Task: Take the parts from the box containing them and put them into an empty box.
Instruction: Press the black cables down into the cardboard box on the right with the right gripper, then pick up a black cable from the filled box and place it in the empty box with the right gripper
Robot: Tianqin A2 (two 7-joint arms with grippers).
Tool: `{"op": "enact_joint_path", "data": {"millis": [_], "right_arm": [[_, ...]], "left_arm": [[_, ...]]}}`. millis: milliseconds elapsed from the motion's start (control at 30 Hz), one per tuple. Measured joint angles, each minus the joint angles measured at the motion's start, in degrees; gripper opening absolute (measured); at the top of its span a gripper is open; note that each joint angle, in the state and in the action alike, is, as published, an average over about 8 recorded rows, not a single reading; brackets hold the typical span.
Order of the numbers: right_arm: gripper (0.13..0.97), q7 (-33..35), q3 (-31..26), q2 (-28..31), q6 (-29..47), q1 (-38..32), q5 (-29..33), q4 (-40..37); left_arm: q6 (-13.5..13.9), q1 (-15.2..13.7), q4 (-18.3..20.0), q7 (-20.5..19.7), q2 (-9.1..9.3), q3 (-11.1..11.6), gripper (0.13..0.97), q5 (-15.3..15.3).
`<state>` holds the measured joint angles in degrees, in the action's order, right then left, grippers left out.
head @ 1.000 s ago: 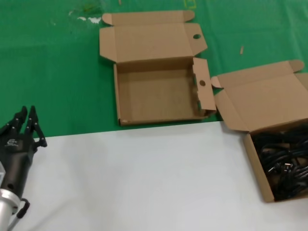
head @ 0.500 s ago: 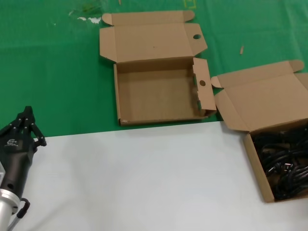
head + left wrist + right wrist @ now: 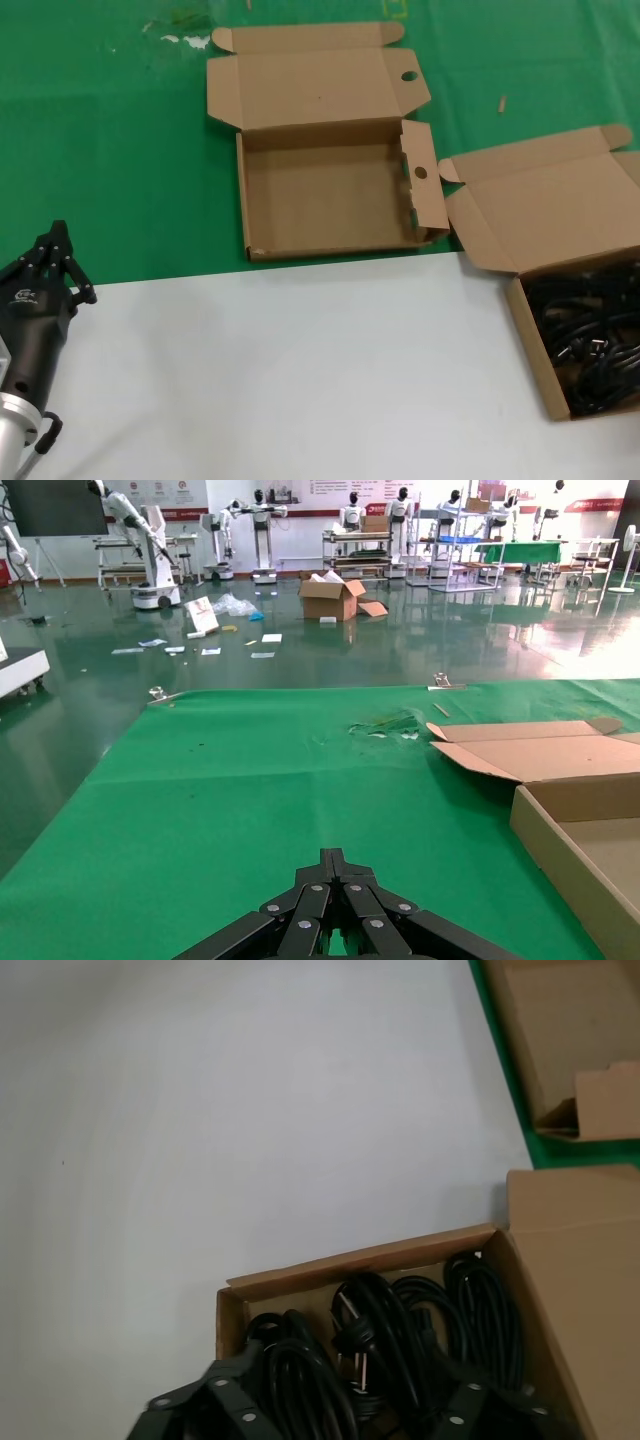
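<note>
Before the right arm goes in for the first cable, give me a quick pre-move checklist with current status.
1. Empty box open and bare inside: ok.
2. Cables still in the full box, lid folded back: ok.
3. Right gripper over the cables, fingers spread to either side: ok in the right wrist view; it is hard to make out at the right edge of the head view.
4. Nothing held in the right gripper: ok, the cables lie loose below it.
5. Left gripper shut and parked at the near left of the table, away from both boxes: ok.
6. Which single cable bundle can be lifted free: cannot tell, they overlap.
</note>
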<state>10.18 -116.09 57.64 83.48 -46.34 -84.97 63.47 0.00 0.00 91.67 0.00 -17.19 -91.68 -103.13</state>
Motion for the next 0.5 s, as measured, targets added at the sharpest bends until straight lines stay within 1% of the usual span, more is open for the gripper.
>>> {"op": "enact_joint_path", "data": {"millis": [233, 267, 500], "right_arm": [[0.471, 2.2, -0.5, -1.7, -0.8, -0.2, 1.0, -3.5], [0.471, 2.6, -0.6, -2.1, -1.0, -0.4, 1.1, -4.2], [0.318, 5.1, -1.3, -4.2, -1.3, -2.6, 2.4, -8.8]], "left_arm": [[0.0, 0.0, 0.0, 0.0, 0.00, 0.0, 0.140, 0.0], [0.0, 0.0, 0.0, 0.0, 0.00, 0.0, 0.140, 0.0], [0.0, 0.0, 0.0, 0.0, 0.00, 0.0, 0.140, 0.0]]}}
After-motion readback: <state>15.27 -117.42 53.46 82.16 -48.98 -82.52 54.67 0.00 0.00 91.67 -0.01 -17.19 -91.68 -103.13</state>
